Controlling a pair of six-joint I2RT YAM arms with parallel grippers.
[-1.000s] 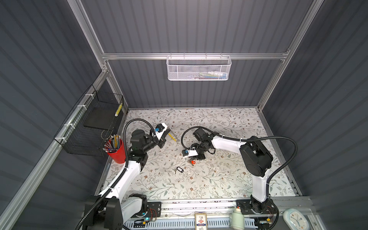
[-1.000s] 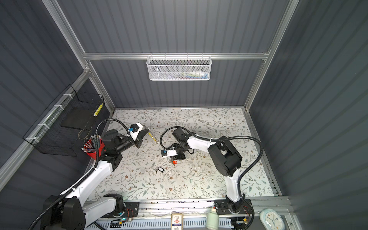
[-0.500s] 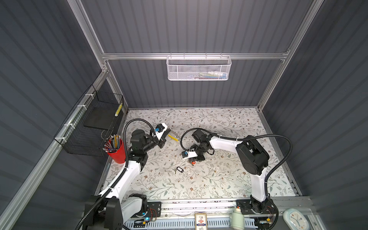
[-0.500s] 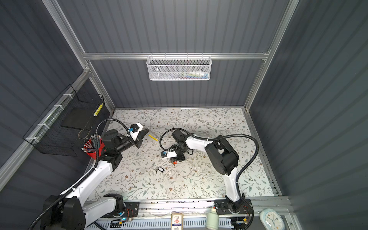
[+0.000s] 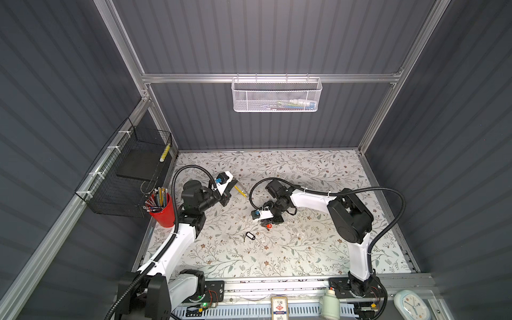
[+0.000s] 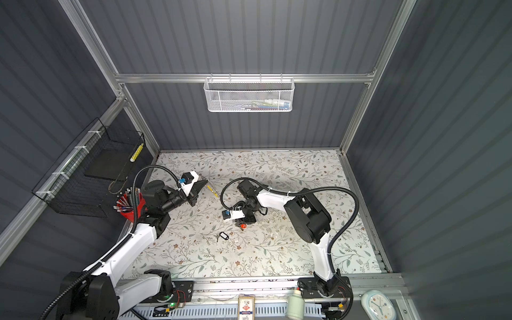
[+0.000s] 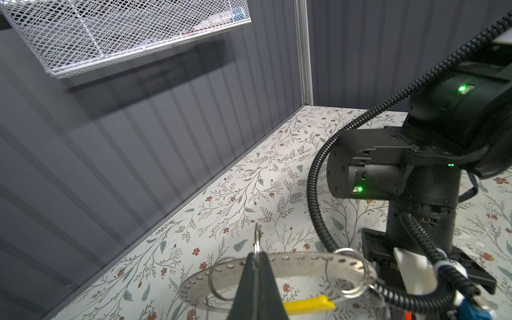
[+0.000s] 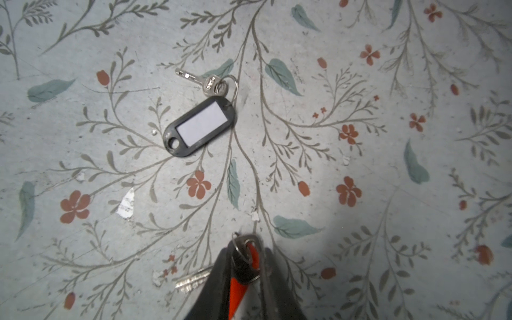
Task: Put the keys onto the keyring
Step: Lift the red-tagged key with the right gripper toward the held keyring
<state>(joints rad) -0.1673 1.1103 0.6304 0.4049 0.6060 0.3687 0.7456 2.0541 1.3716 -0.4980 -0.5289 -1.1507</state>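
Left gripper (image 5: pixel 234 183) stands raised over the far left part of the desk (image 5: pixel 304 249); its jaws are pressed together, pinching the keyring (image 7: pixel 300 260) by a thin metal loop that stands edge-on between the tips; the keyring's grey perforated hoop runs across just behind the tips, its yellow segment (image 7: pixel 309 304) lies beside the jaws, and several small split rings (image 7: pixel 350 273) hang on the hoop; in both top views the yellow segment shows just beyond the left gripper, towards the middle of the desk; the keyring is held above the desk surface; right gripper (image 5: pixel 268 224) points down near the middle of the desk; its jaws are closed on the orange-red tag key (image 8: pixel 238 288), with the tag gripped between them, its small ring at the tips and the metal blade (image 8: pixel 194 279) projecting beside one jaw; whether that blade touches the desk cannot be told; the black tag key (image 8: pixel 201 126) lies flat on the desk, near the right gripper on the side towards the front rail, apart from it and touched by neither arm; a small ring joins the tag to its short key (image 8: pixel 194 77); a red cup of pencils (image 5: pixel 163 214) stands at the left edge of the desk, well apart from the keys
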